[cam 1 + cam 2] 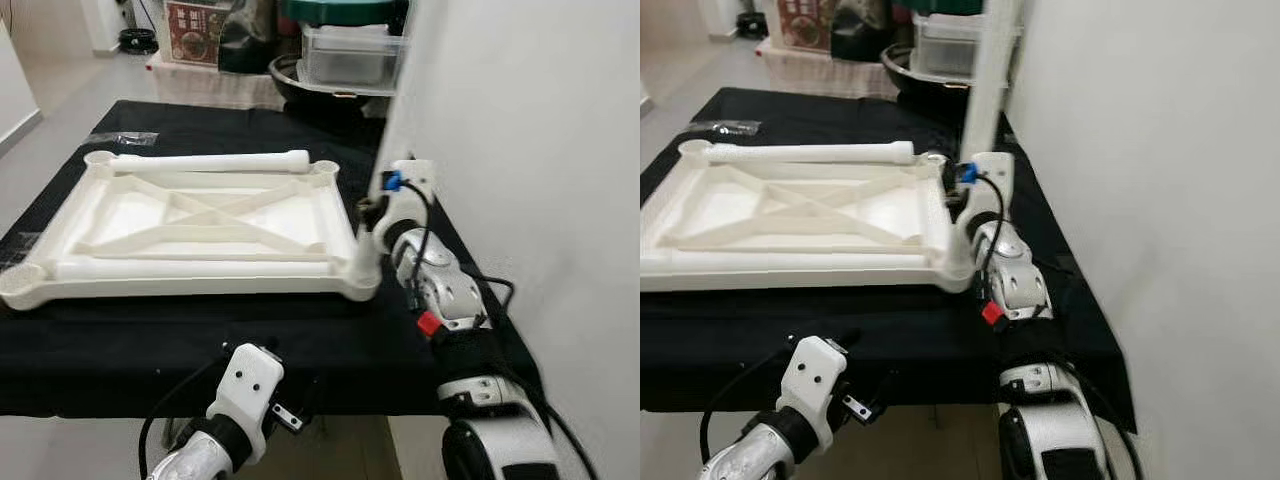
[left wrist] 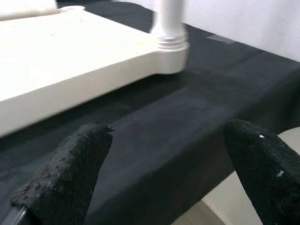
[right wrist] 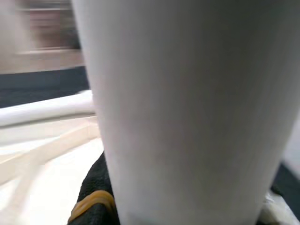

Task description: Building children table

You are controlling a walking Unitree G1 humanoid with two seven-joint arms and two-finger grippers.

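One upright table leg (image 1: 985, 90) in right gripper's (image 1: 962, 205) grasp, left gripper (image 2: 164, 159) wide apart

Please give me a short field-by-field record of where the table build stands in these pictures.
tabletop: white tabletop lies upside down on the black cloth
standing leg: white leg upright in the near right corner socket
loose legs: one leg along the far edge, another along the near edge
right gripper: right gripper at the standing leg, close against it
left gripper: left gripper open, above the cloth's near edge
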